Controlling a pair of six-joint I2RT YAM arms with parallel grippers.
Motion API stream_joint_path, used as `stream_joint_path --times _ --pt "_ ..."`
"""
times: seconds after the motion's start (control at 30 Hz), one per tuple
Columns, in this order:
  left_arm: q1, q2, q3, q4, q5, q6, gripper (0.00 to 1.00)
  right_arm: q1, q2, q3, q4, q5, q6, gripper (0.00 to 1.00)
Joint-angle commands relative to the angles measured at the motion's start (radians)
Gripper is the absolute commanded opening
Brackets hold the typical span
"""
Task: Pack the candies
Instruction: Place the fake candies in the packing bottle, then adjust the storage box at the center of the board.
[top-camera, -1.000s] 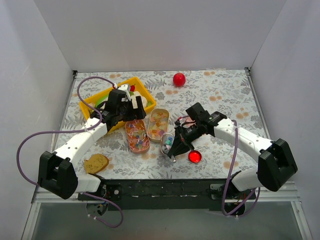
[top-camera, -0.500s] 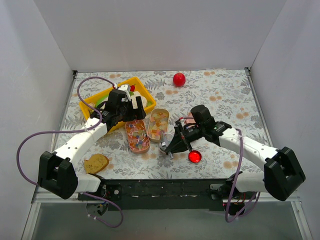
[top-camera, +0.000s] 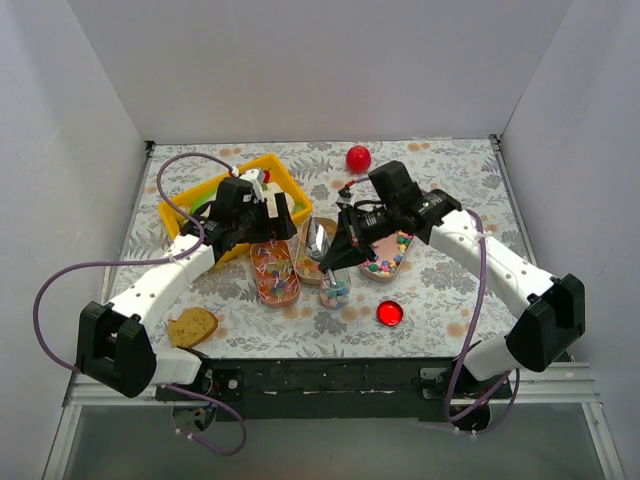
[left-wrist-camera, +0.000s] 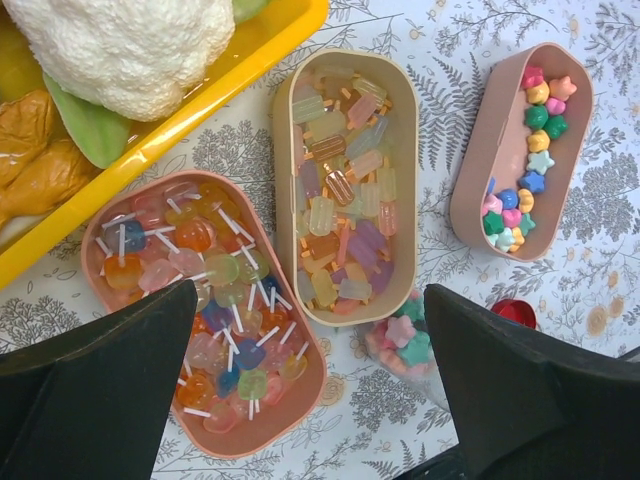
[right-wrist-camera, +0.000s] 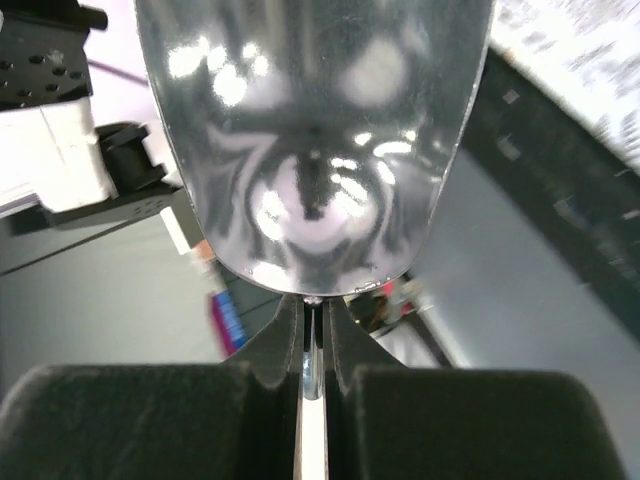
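Three oval trays of candies lie side by side. One holds tiny lollipops, one pastel ice-pop sweets, one coloured star sweets. A small clear jar with star sweets in it stands in front of them. My right gripper is shut on the handle of a shiny metal scoop, held tilted above the middle tray. My left gripper is open and empty, hovering over the back end of the lollipop tray.
A yellow tray with toy vegetables, among them a cauliflower, sits at the back left. A red lid lies right of the jar. A red ball is at the back, a brown toy biscuit at the near left.
My right arm has lifted the scoop away from the jar and swung it back over the middle tray, uncovering the star tray. The left arm has not moved.
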Motion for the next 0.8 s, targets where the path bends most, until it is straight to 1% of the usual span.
stream_joint_path --times 0.0,0.07,0.1,0.17,0.2,0.27,0.3,0.4,0.43,0.57,0.63,0.67,0.77 --pt "0.005 0.005 0.042 0.004 0.049 0.007 0.98 -0.010 0.066 0.186 -0.370 0.248 -0.344 0.01" --pt "0.005 0.025 0.042 0.007 0.075 0.003 0.98 -0.013 0.083 0.231 -0.422 0.316 -0.373 0.01" --pt "0.005 0.035 0.039 0.016 0.083 -0.003 0.95 -0.017 0.084 0.229 -0.421 0.340 -0.375 0.01" --pt "0.002 0.055 0.028 0.033 0.103 -0.003 0.91 -0.023 0.081 0.210 -0.380 0.338 -0.352 0.01" --pt "-0.002 0.086 0.029 0.043 0.100 -0.003 0.86 -0.028 0.071 0.173 -0.360 0.327 -0.339 0.01" --pt "-0.013 0.115 0.031 0.059 0.069 0.003 0.81 -0.037 0.063 0.141 -0.314 0.321 -0.326 0.01" --pt "-0.016 0.141 0.035 0.080 0.063 0.007 0.75 -0.048 0.062 0.119 -0.308 0.324 -0.324 0.01" --pt "-0.032 0.180 0.054 0.126 0.023 0.029 0.67 -0.085 0.072 0.108 -0.300 0.331 -0.328 0.01" --pt "-0.038 0.210 0.062 0.132 0.015 0.035 0.60 -0.092 0.075 0.113 -0.300 0.331 -0.330 0.01" --pt "-0.059 0.313 0.121 0.134 -0.035 0.067 0.52 -0.123 0.101 0.154 -0.291 0.307 -0.333 0.01" --pt "-0.079 0.347 0.152 0.131 -0.073 0.082 0.46 -0.131 0.123 0.173 -0.295 0.290 -0.342 0.01" --pt "-0.084 0.383 0.164 0.126 -0.084 0.090 0.42 -0.134 0.135 0.188 -0.295 0.284 -0.347 0.01" --pt "-0.099 0.445 0.216 0.097 -0.100 0.109 0.34 -0.142 0.147 0.191 -0.297 0.261 -0.359 0.01"
